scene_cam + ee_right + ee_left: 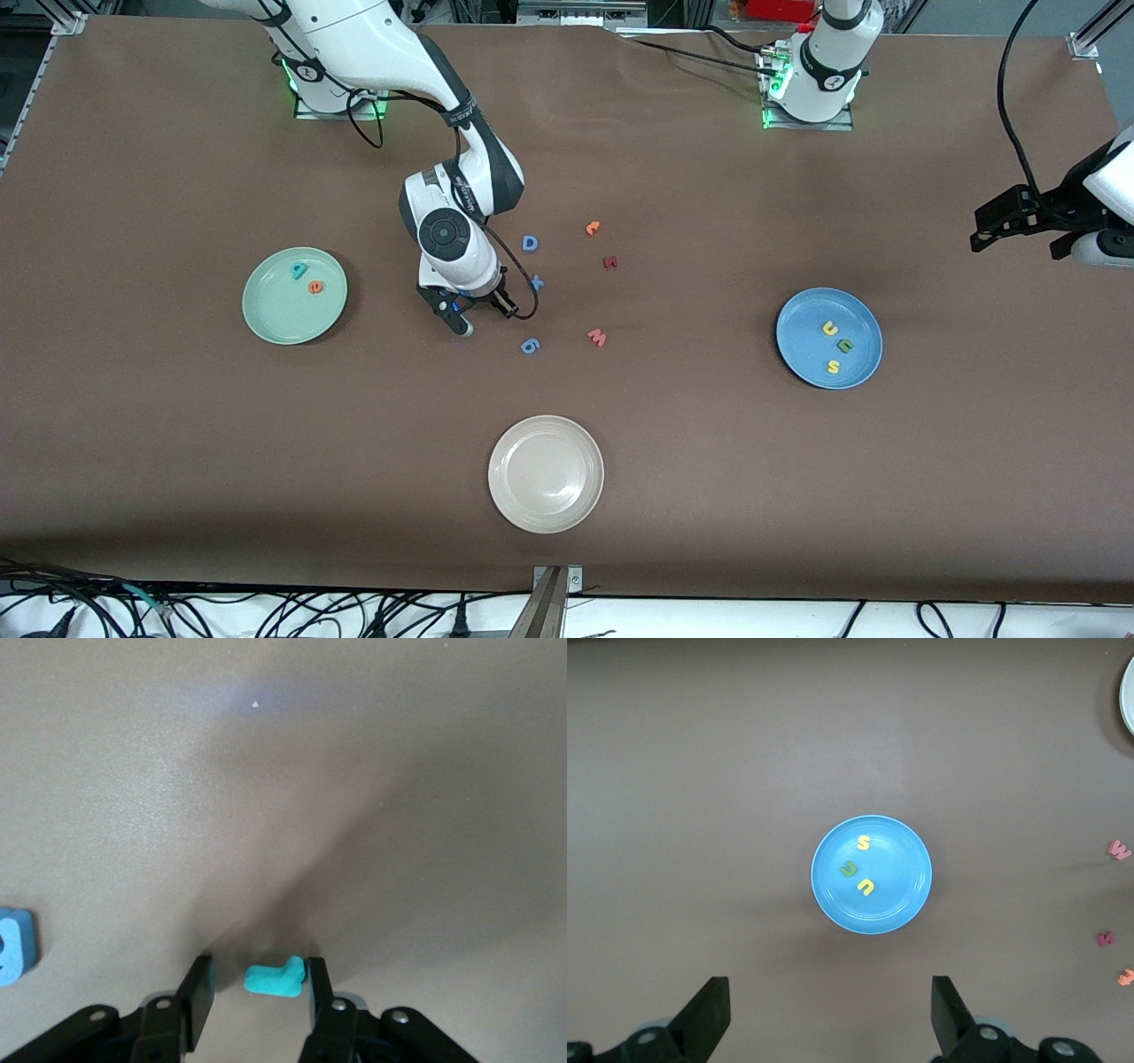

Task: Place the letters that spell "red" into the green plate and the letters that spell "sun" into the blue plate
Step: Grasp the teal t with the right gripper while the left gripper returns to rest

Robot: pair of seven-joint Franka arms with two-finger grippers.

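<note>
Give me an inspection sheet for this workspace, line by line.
Surface: brown table.
Job's things: green plate holds teal d and orange e; blue plate holds yellow u, green n, yellow s; teal r lies on the table.
Clutter: beige plate; blue D, red w, other loose letters.
Grippers: right gripper straddles the r, a gap at one finger; left gripper open, waiting above the table.
Cables: bundles along the table edges.
Surroundings: metal frames and equipment beyond the table.
</note>
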